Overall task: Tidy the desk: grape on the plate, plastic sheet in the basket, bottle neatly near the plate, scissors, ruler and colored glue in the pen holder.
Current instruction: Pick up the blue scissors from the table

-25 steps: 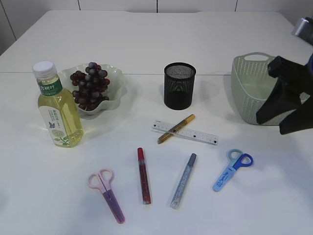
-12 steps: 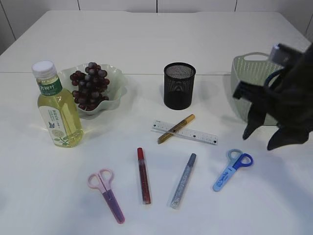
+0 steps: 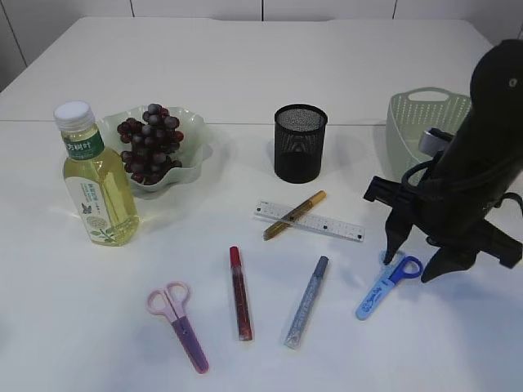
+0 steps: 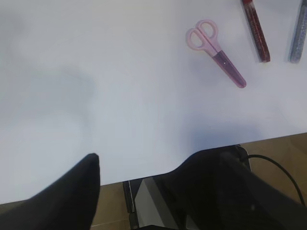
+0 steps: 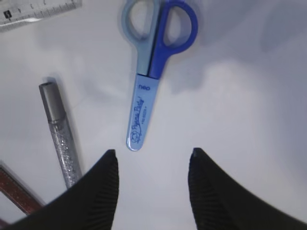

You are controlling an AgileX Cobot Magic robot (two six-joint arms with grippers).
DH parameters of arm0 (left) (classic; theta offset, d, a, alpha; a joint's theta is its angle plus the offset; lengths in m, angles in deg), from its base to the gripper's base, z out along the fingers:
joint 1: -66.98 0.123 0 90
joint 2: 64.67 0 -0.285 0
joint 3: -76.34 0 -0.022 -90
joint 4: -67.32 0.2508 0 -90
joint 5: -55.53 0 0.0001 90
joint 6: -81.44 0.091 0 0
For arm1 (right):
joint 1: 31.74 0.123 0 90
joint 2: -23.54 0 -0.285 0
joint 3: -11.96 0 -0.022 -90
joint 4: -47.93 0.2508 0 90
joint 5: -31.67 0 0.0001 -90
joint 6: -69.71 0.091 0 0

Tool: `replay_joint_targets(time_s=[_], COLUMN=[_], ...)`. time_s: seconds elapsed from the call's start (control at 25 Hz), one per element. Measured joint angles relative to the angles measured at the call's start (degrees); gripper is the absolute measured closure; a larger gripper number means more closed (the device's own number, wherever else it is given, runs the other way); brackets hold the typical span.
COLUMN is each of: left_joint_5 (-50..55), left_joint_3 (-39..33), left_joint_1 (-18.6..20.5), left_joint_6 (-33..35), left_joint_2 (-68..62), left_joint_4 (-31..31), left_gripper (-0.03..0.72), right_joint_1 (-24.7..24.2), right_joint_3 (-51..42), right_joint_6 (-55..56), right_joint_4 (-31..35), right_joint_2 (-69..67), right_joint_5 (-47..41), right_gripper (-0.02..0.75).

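Your right gripper [image 3: 411, 268] hangs with its two black fingers [image 5: 103, 189] spread apart and empty, poised just above the blue-handled scissors in a pale blue sheath [image 5: 151, 76]; nothing touches them. On that sheath you can read "neo" in small print, with a line of cursive script below it (too fine to make out). Your left gripper [image 4: 144, 177] is parted as well and grips nothing, hovering near the table's front edge with the pink-handled scissors with a purple sheath [image 4: 216, 51] lying well ahead of it.

Just beside the blue scissors lies the silver glitter glue pen [image 5: 60, 132], then the red glitter glue pen [image 3: 239, 291]. A gold glue pen [image 3: 294, 214] rests across the clear plastic ruler [image 3: 331, 224], whose printed scale you cannot read. Behind them stands the black mesh pen holder [image 3: 300, 143]. You have the dark red grapes [image 3: 149, 140] already on the pale green wavy plate [image 3: 194, 155], and the yellow-liquid bottle with a white cap [image 3: 96, 184] just beside it; its green label carries characters too small to read. Your pale green woven basket [image 3: 409, 122] sits behind the right arm.
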Motion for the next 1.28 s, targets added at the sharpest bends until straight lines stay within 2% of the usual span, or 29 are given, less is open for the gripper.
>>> replay_joint_targets(time_s=[0.4,0.88,1.28], left_joint_5=[0.0,0.0,0.0], left_joint_3=[0.0,0.0,0.0], left_joint_1=[0.0,0.0,0.0], left_joint_6=[0.1,0.1,0.1], left_joint_2=[0.0,0.0,0.0], left_joint_4=[0.9,0.9,0.9], left_gripper=[0.146,0.146,0.146], right_joint_1=[0.0,0.0,0.0], right_joint_3=[0.0,0.0,7.2], right_joint_6=[0.2,2.5,7.0], right_joint_4=[0.0,0.6,-3.9], right_joint_2=[-3.6,-5.0,-10.5], right_joint_5=[5.5,6.8,-0.6], right_gripper=[0.311,0.33,0.341])
